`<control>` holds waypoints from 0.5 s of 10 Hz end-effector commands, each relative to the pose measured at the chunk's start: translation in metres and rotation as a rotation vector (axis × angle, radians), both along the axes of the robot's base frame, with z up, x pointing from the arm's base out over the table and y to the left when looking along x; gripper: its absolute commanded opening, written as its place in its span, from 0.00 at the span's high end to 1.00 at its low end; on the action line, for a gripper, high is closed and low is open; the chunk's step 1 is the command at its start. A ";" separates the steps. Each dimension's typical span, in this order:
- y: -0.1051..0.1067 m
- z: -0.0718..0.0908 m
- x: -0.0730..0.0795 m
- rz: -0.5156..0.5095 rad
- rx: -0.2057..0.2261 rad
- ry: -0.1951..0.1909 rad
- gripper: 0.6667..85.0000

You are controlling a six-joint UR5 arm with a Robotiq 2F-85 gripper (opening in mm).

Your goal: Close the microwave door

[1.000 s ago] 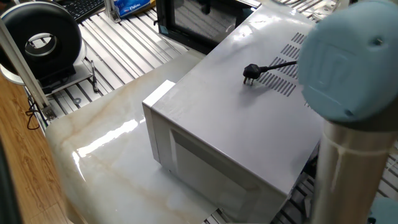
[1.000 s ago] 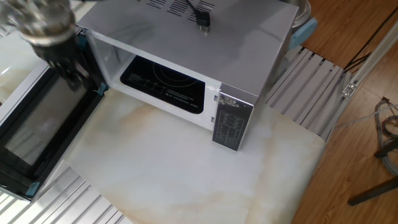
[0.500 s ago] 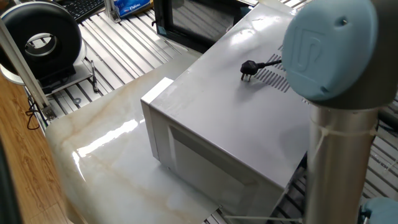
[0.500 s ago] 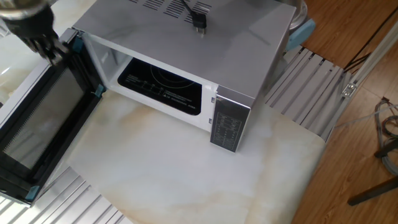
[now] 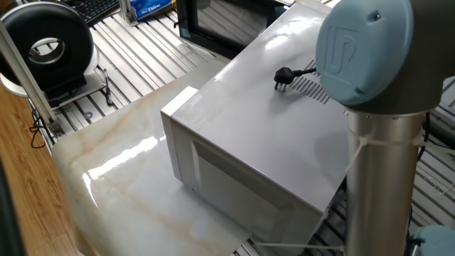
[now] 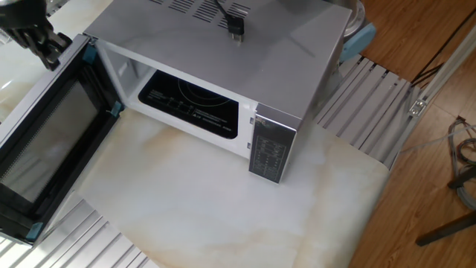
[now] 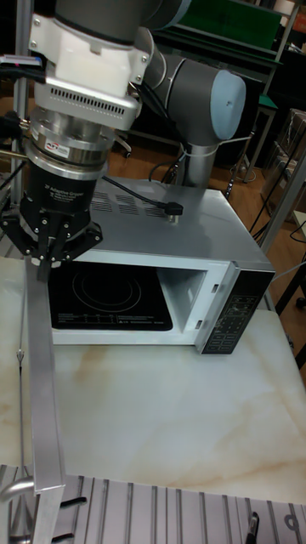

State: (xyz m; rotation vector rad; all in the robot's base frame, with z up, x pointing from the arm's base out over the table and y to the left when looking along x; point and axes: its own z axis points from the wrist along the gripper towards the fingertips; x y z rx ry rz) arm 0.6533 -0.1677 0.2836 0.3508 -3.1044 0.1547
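Observation:
The light-grey microwave (image 6: 282, 45) stands on the marble table with its cavity open and its control panel (image 6: 268, 149) facing front. Its plug (image 6: 236, 30) lies on the top. The microwave door (image 6: 52, 149) is swung wide open to the left, with its dark glass facing sideways. My gripper (image 6: 50, 58) sits at the door's far top edge near the hinge side, fingers drawn together with nothing between them. In the tall fixed view the gripper (image 7: 47, 265) points down right over the door's thin edge (image 7: 41, 382). In the rear view the gripper is out of frame.
A black drum-shaped device (image 5: 46, 43) stands at the far left beyond the marble table (image 6: 201, 216). Slatted aluminium rails (image 6: 372, 104) border the table. My arm's blue elbow joint (image 5: 370, 50) fills the right of the rear view.
My gripper has moved up and left along the door towards its outer side. The microwave body has slid slightly left. The arm's elbow has swung left over the microwave.

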 end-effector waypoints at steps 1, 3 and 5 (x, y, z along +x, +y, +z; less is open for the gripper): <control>-0.016 0.004 0.002 0.051 -0.016 -0.003 1.00; -0.021 0.000 0.004 0.064 -0.014 -0.008 1.00; -0.024 -0.003 0.004 0.072 -0.007 -0.009 1.00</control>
